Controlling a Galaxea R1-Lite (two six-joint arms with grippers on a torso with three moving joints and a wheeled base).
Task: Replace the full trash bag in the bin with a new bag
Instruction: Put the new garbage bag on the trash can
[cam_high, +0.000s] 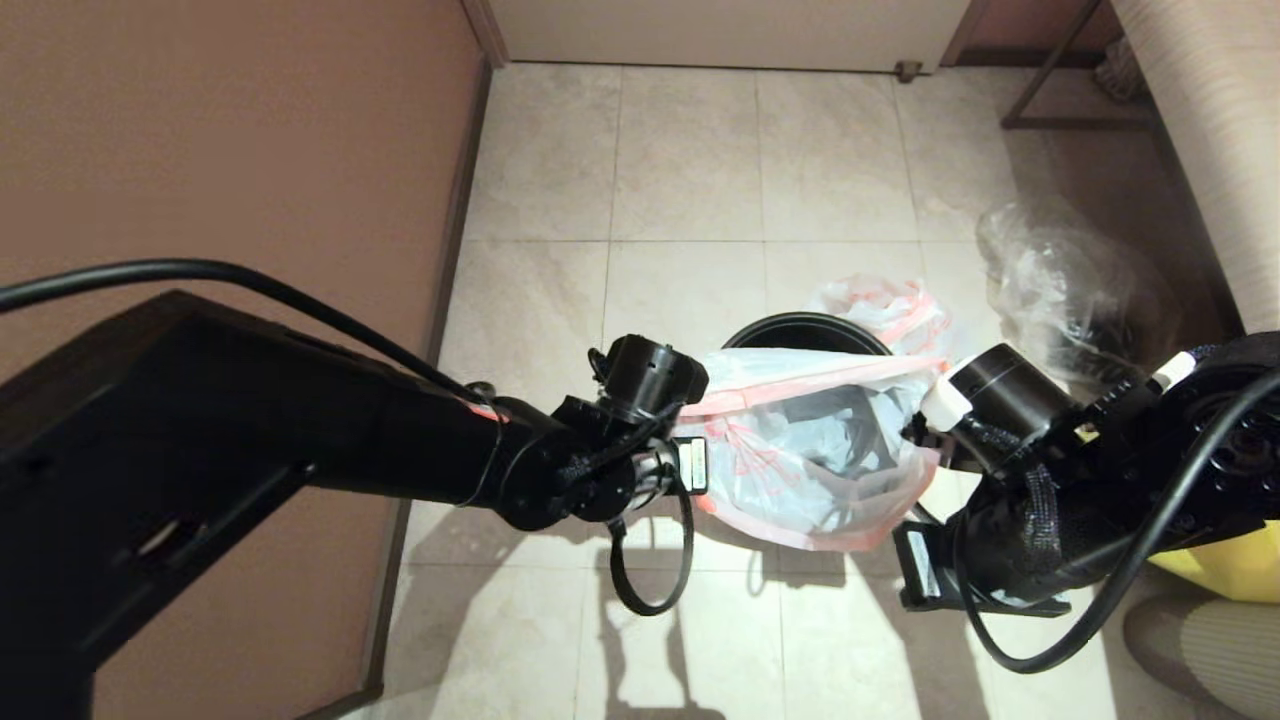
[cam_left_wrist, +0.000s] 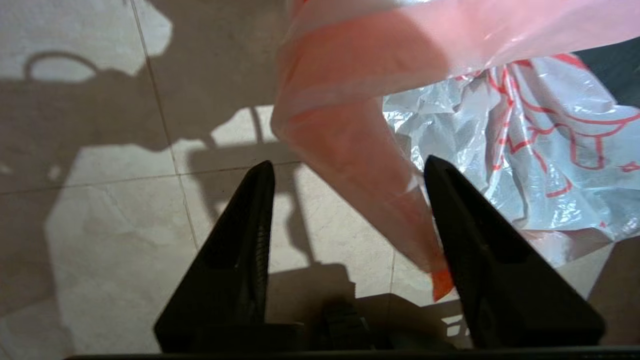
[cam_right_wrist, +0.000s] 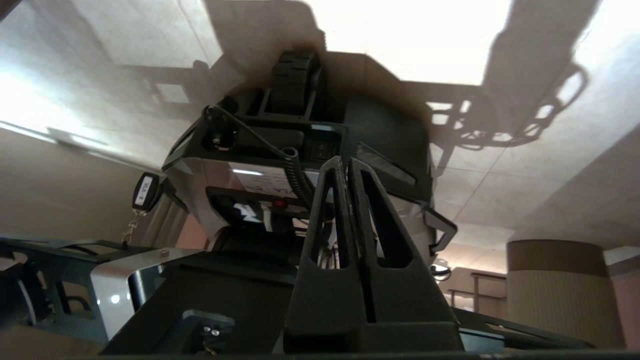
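The full trash bag (cam_high: 800, 455) bulges above the near side of the bin (cam_high: 800, 327), a black pail whose far rim shows behind it. Grey and dark shapes show through its white plastic. My left gripper (cam_left_wrist: 350, 167) is open at the bag's left end, and the orange-red rim band (cam_left_wrist: 380, 190) hangs between the fingers, against one of them. My right gripper (cam_right_wrist: 347, 160) is shut with nothing seen in it, low at the bag's right side (cam_high: 915, 575), pointing back at my base. The new bag (cam_high: 885, 305) lies crumpled behind the bin. The grey ring is out of view.
A clear bag with dark contents (cam_high: 1060, 290) sits on the tiled floor to the right of the bin. A yellow bag (cam_high: 1225, 565) lies at the near right. A brown wall (cam_high: 230, 160) runs along the left and a table leg (cam_high: 1050, 80) stands far right.
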